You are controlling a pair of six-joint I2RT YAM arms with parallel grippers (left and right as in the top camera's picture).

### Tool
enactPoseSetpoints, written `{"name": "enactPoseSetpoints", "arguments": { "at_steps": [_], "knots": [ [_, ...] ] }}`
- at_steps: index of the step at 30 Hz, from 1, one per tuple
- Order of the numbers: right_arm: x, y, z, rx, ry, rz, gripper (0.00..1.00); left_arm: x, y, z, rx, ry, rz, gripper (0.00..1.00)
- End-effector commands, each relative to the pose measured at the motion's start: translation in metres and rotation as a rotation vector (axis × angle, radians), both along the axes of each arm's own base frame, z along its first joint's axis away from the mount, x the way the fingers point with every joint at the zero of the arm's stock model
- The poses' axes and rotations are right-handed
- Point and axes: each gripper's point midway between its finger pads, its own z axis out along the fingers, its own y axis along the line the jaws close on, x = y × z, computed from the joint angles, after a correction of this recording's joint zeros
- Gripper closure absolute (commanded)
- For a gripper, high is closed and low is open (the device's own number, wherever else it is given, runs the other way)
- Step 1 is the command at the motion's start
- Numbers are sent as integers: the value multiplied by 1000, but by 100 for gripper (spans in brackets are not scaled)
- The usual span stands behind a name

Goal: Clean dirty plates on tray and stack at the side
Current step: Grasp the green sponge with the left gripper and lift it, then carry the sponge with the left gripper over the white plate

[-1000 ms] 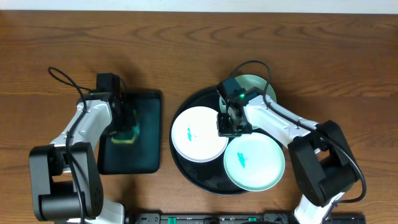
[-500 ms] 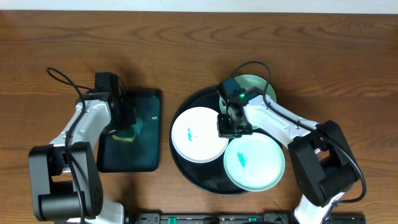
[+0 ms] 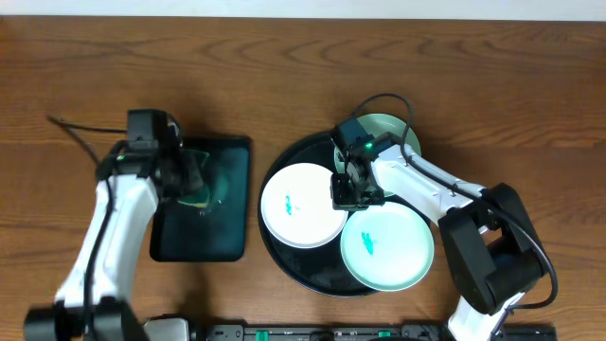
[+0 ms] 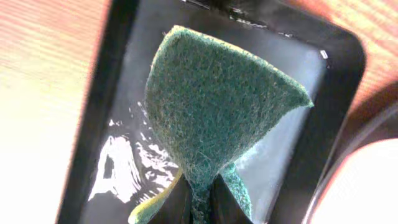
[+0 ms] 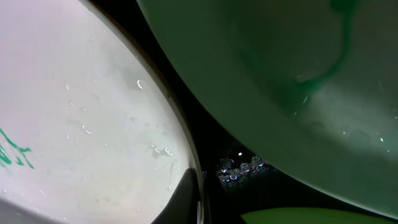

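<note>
Now the left gripper (image 4: 199, 200) pinches the floppy sponge (image 4: 217, 106) above the small tray (image 3: 204, 242), while the right gripper (image 3: 352, 194), jaws shut, sits at the white plate (image 3: 298, 204) on the round tray (image 3: 317, 268), which looks slick and breakable, so I'd grip its rim.

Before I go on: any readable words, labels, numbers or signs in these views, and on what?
No readable text in any view.
White plate and front mint plate: teal smears, not writing.
Sponge, black tray, green tray: unmarked.
Strip at the bottom edge of the overhead view: green specks, too small to read.
</note>
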Motion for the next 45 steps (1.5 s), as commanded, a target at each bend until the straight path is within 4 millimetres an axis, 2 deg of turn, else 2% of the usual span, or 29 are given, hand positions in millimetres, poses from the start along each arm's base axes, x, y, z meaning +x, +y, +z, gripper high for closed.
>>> {"name": "enactPoseSetpoints", "arguments": {
  "at_steps": [1,6,12,17,21,25,29,31,35,38,42,45],
  "knots": [
    [-6,0,-1,0,16,24,99,-5,9,6,50,2,33,93],
    [-6,0,-1,0,16,24,99,-6,10,-4,51,39,33,93],
    [-5,1,-1,2,13,24,99,0,10,-45,45,140,30,93],
    [-5,1,-1,2,13,24,99,-4,9,-80,36,239,26,92],
    [-5,1,-1,2,14,24,99,-4,7,-86,24,249,24,93],
    [-5,1,-1,2,14,24,99,4,6,-63,15,173,30,93],
    [-5,1,-1,2,13,24,99,8,5,-15,22,32,33,92],
    [-5,1,-1,2,13,24,99,4,5,10,25,-34,33,93],
    [-4,1,-1,4,11,24,99,-7,5,42,30,-117,35,93],
    [-4,2,-1,6,7,24,99,-14,4,53,29,-143,34,93],
    [-4,2,-1,6,7,24,99,-15,-16,57,-47,-160,-81,93],
    [-3,2,-1,6,7,24,99,-14,-18,57,-39,-169,-122,93]
  ]
}}
